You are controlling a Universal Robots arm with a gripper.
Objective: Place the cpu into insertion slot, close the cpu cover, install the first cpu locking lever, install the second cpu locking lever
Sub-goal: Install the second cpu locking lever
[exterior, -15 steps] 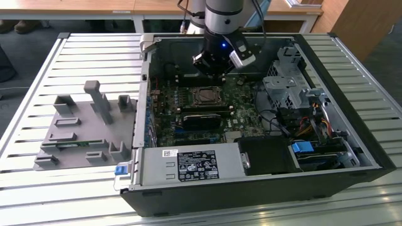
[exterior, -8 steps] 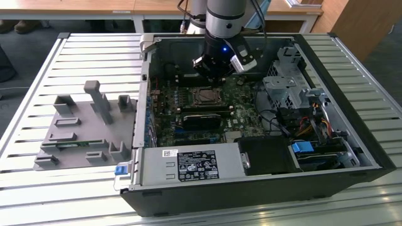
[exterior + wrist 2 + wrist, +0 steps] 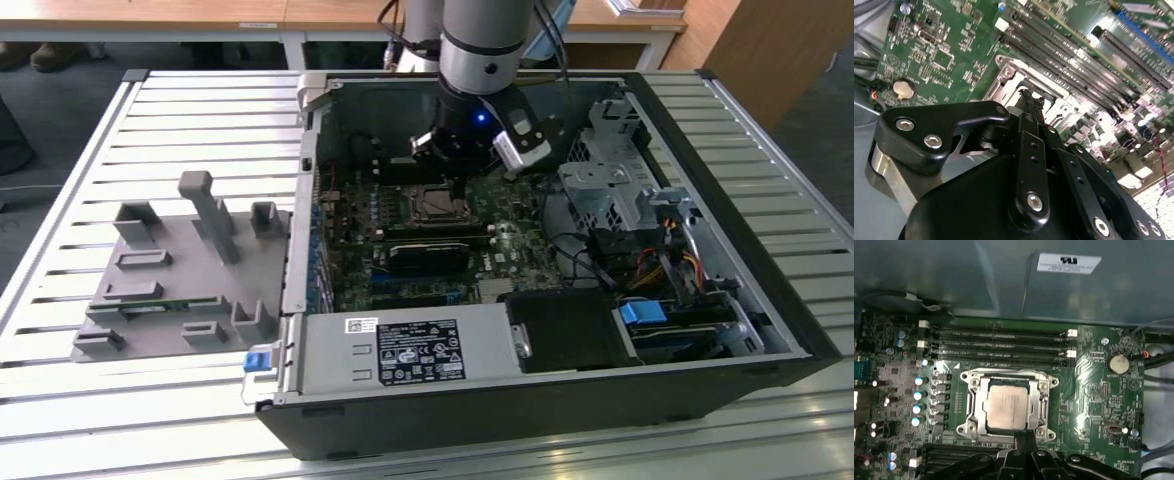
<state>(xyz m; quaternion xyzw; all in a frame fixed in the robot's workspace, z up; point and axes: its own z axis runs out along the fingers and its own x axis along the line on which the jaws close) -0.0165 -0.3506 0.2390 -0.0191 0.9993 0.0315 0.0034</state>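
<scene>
- First wrist view: cpu (image 3: pixel 1008 407) sits flat in the insertion slot (image 3: pixel 1042 410), the silvery cpu cover (image 3: pixel 1008 380) closed down around it — the exterior view shows the socket only small, on the green motherboard (image 3: pixel 534 245).
- Hand (image 3: pixel 1030 98) clenched, fingertips together, holding nothing, at the socket's edge.
- Around: memory slots (image 3: pixel 1004 345), coin cell (image 3: pixel 1118 363), grey fixture (image 3: pixel 174 275) on the slatted desk (image 3: pixel 80 150).

A worktop (image 3: pixel 200 100) of pale ribbed metal slats carries everything. An open black computer case (image 3: pixel 747 380) lies on its side on the slats, toward the exterior view's right. Just beside it, on the exterior view's left, a flat grey fixture plate (image 3: pixel 174 290) with several upright grey blocks rests on the slats.
</scene>
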